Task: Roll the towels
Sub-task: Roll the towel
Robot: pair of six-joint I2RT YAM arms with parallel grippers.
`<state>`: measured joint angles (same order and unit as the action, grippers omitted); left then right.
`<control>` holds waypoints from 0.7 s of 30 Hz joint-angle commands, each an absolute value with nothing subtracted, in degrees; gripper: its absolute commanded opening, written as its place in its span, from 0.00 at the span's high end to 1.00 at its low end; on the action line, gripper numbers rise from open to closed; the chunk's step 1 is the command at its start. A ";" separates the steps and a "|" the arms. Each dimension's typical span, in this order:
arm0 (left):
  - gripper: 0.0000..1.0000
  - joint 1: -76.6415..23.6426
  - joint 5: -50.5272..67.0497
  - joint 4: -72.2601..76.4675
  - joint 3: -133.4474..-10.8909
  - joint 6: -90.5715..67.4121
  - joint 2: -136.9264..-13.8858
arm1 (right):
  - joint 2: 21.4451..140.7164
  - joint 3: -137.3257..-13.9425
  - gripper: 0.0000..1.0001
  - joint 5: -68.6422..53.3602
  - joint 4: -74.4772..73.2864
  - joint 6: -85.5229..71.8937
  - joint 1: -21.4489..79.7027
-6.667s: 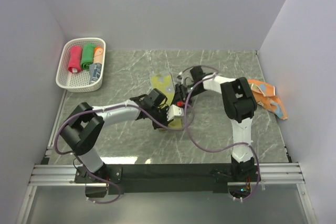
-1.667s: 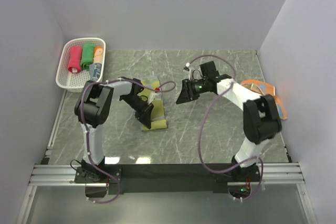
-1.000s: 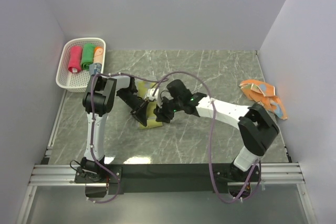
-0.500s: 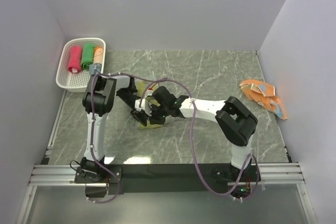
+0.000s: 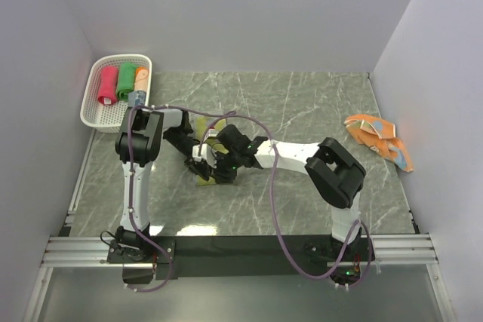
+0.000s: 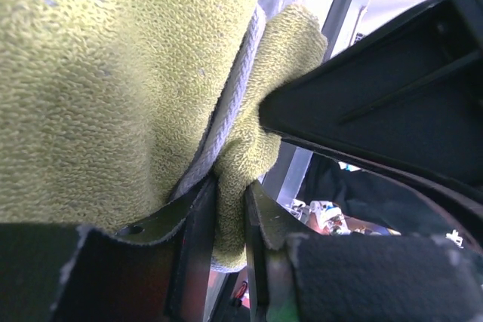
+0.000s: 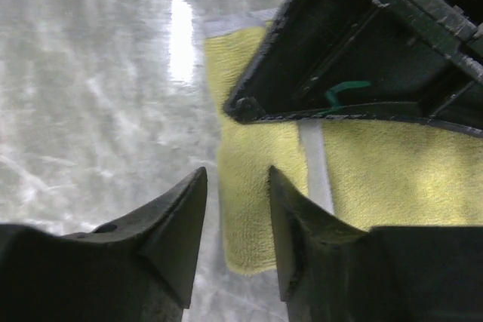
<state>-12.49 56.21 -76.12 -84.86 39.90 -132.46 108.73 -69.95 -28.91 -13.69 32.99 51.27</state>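
Yellow terry, item in hand: the yellow towel (image 5: 204, 179) lies on the marble table (image 5: 317, 103) at centre-left of the top view, under both arm tips. A pale woven band runs near one end.

Left gripper (image 6: 229, 216): clamped on a raised fold of the yellow towel (image 6: 113, 73). The cloth is bunched into the narrow slot between the two fingers (image 6: 198, 220) at the bottom of the left wrist frame. Judged purpose: to pin and lift the end so that a first turn of the roll can be formed.

Right gripper (image 7: 238, 179): jaws parted by a narrow gap and holding nothing. It is poised over the near corner of the yellow towel (image 7: 253, 209), in the lower middle of the right wrist frame. Whether the tips touch the cloth cannot be made out. The black body of the left gripper (image 7: 362, 58) fills that frame's upper right, so the two tools work the same end close together. Judged purpose: to tuck or steady the fold that the other arm holds.

Rolled towels (image 5: 125, 79): pink-red, green, orange and grey-blue, lying side by side in the white basket (image 5: 91, 108) at upper left. Judged finished.

Orange towels (image 5: 381, 137): a loose heap with light-blue marks at the right edge, well apart from both grippers and not yet rolled
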 commanded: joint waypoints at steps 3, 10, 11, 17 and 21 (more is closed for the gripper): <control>0.71 -11.25 50.18 -67.94 -84.64 43.77 -131.40 | 114.07 -74.87 0.80 -25.13 -17.92 34.89 51.86; 0.50 -7.48 54.84 -66.89 -85.69 42.37 -127.19 | 113.29 -76.38 1.00 -30.66 -25.47 35.33 51.16; 0.49 -6.34 55.28 -66.45 -85.78 41.58 -125.35 | 113.03 -76.81 1.00 -31.63 -26.36 35.16 50.89; 0.46 -1.60 57.48 -59.86 -88.76 34.30 -118.23 | 113.11 -79.71 1.00 -36.73 -32.69 32.79 49.66; 0.46 2.45 59.76 -54.07 -88.42 29.28 -112.78 | 117.40 -85.33 1.00 -41.39 -37.69 29.63 47.47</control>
